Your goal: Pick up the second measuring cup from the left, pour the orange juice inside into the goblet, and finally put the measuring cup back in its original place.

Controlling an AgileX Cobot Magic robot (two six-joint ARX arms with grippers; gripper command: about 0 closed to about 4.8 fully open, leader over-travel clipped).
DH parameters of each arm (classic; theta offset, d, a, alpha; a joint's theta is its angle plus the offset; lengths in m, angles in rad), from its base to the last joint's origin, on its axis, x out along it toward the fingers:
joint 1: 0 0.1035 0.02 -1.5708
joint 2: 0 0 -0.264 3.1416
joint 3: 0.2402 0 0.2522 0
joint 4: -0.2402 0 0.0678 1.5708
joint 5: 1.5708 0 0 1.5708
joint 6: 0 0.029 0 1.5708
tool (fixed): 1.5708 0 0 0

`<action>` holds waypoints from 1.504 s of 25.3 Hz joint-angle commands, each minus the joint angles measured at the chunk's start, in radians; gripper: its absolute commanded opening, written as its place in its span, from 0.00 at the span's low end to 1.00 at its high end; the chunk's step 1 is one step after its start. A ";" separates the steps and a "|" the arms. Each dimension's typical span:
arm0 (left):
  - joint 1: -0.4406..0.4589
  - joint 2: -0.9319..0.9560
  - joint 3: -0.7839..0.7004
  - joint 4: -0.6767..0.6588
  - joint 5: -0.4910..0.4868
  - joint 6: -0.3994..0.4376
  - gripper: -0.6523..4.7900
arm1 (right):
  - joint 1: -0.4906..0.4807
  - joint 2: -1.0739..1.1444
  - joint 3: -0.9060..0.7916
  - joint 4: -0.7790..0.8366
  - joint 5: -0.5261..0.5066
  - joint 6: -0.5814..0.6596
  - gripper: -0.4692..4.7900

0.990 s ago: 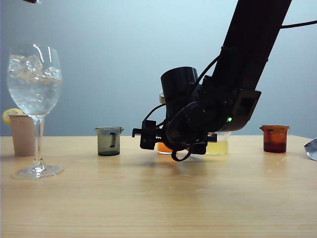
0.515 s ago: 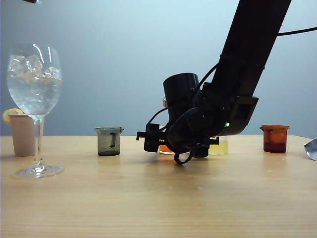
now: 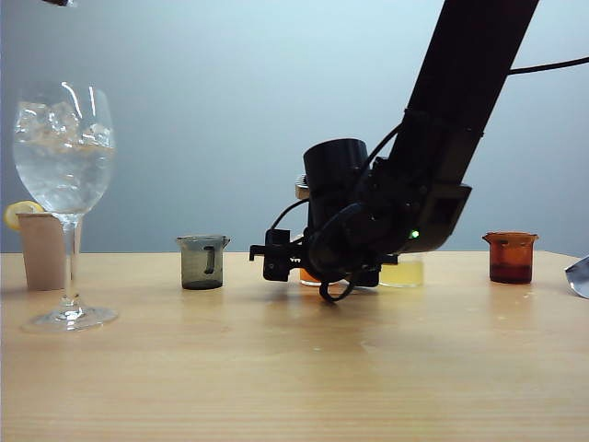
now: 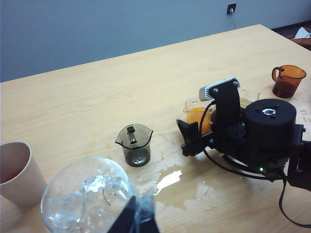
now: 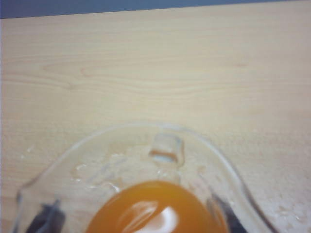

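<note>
The second measuring cup [image 3: 306, 274], a small clear one holding orange juice [image 5: 155, 208], stands on the table between a smoky grey cup [image 3: 202, 262] and a pale yellow one [image 3: 403, 272]. My right gripper [image 3: 276, 258] is open at table level, and the measuring cup [image 4: 197, 116] sits between its fingers [image 5: 46, 221]. The cup's flared rim [image 5: 165, 145] fills the lower half of the right wrist view. At far left stands the tall goblet [image 3: 63, 157], full of ice. My left gripper [image 4: 139, 216] hovers shut beside the goblet's [image 4: 85, 194] bowl.
A beige cup [image 3: 41, 250] with a lemon slice stands behind the goblet. A brown cup [image 3: 510, 258] sits at far right. Spilled liquid [image 4: 170, 179] wets the wood in front of the cups. The right arm [image 3: 460, 92] slants down from the upper right.
My right gripper has moved back toward the row of cups and a little to the right, closing in around the orange cup. The left arm has stayed still.
</note>
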 commanded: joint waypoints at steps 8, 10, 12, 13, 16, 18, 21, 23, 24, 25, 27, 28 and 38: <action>0.002 -0.002 0.005 0.006 0.000 0.005 0.12 | 0.000 -0.005 0.002 0.013 0.027 -0.008 0.68; 0.002 -0.002 0.005 0.006 0.000 0.005 0.12 | -0.001 -0.005 0.002 0.012 0.027 -0.008 0.56; 0.002 -0.002 0.005 0.006 0.000 0.005 0.12 | 0.000 -0.005 0.002 0.013 0.026 -0.008 0.45; 0.002 -0.002 0.005 0.006 0.000 0.005 0.12 | 0.000 -0.005 0.002 0.013 0.026 -0.008 0.39; 0.002 -0.002 0.005 0.006 0.000 0.005 0.12 | 0.000 -0.006 0.002 0.013 0.023 -0.015 0.39; 0.002 -0.002 0.005 0.006 0.000 0.005 0.12 | 0.000 -0.011 0.002 0.016 0.021 -0.027 0.39; 0.002 -0.002 0.005 0.006 0.000 0.005 0.12 | 0.005 -0.046 0.002 0.009 -0.003 -0.063 0.39; 0.002 -0.002 0.005 0.006 0.000 0.005 0.12 | 0.010 -0.067 0.002 -0.007 -0.009 -0.081 0.39; 0.002 -0.002 0.005 0.006 0.000 0.005 0.12 | 0.010 -0.079 0.001 -0.019 -0.012 -0.081 0.39; 0.002 -0.002 0.005 0.006 0.000 0.005 0.12 | 0.011 -0.093 0.002 -0.034 -0.013 -0.082 0.38; 0.002 -0.002 0.005 0.006 0.000 0.005 0.12 | 0.012 -0.113 0.001 -0.052 -0.033 -0.083 0.38; 0.002 -0.002 0.005 0.006 0.000 0.005 0.12 | 0.012 -0.127 0.001 -0.065 -0.052 -0.083 0.38; 0.002 -0.002 0.005 0.006 0.000 0.005 0.12 | 0.068 -0.320 0.000 -0.231 -0.163 -0.132 0.37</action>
